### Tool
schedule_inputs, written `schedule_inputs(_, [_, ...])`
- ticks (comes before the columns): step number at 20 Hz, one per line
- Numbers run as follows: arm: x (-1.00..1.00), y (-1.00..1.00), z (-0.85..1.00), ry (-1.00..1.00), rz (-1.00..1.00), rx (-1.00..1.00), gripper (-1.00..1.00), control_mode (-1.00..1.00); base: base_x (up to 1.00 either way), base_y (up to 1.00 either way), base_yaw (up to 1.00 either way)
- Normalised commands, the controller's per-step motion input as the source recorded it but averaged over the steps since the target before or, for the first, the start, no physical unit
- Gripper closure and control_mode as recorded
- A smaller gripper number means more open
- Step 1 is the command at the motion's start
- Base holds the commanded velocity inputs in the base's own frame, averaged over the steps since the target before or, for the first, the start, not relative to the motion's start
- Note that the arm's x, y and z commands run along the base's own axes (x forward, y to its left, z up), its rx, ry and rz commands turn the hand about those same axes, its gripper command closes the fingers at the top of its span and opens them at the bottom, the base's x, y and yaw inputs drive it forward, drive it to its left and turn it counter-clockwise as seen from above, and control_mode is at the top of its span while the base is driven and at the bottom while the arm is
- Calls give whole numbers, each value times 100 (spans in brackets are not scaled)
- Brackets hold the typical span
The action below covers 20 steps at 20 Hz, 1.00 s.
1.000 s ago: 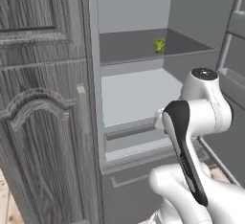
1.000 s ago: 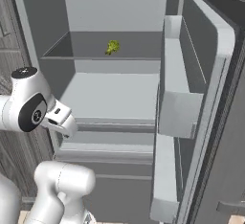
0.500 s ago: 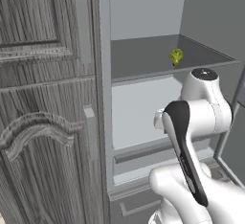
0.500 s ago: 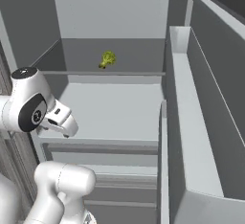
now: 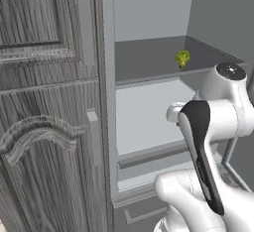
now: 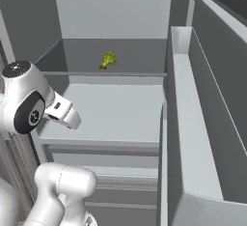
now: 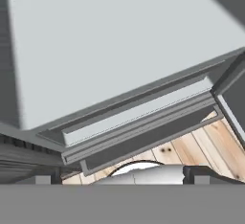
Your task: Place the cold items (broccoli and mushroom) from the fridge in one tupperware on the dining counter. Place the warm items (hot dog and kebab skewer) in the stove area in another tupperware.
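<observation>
The fridge [image 6: 116,17] stands open, and on its upper shelf [image 6: 135,56] lies one small broccoli [image 6: 108,60], yellow-green, toward the back wall; in the left base view the same broccoli [image 5: 182,59] sits at about 2 o'clock from the middle of the picture, about midway across the shelf. The shelf below it [image 6: 116,111] is a pale grey surface, and under that comes a drawer front [image 6: 101,152] with a long horizontal bar. At 3 o'clock in the right base view the open fridge door [image 6: 212,123] shows a deep door bin [image 6: 185,123]; I cannot see its bottom fully. At 9 o'clock in the left base view there is a tall cabinet door [image 5: 47,107] of dark grey wood grain with raised panels, just beside the fridge frame. In the hand view the gripper [image 7: 122,179] looks over the pale shelf edge and the drawer rails, and a floor of light wooden planks [image 7: 215,144] appears at about 4 o'clock. The two dark finger tips [image 7: 203,173] stand far apart at the bottom corners, with nothing between them, and well apart from the broccoli.
</observation>
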Motion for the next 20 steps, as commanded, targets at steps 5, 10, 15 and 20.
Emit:
schedule_inputs(5, [50,-34,95,-16,1,0,-100,-100,0,0,0])
schedule_inputs(10, [76,-25,64,-4,0,0,-100,-100,0,0,0])
schedule_inputs(15, [81,-12,45,1,0,0,-100,-100,0,0,0])
schedule_inputs(20, [50,-18,5,4,0,0,-100,-100,0,0,0])
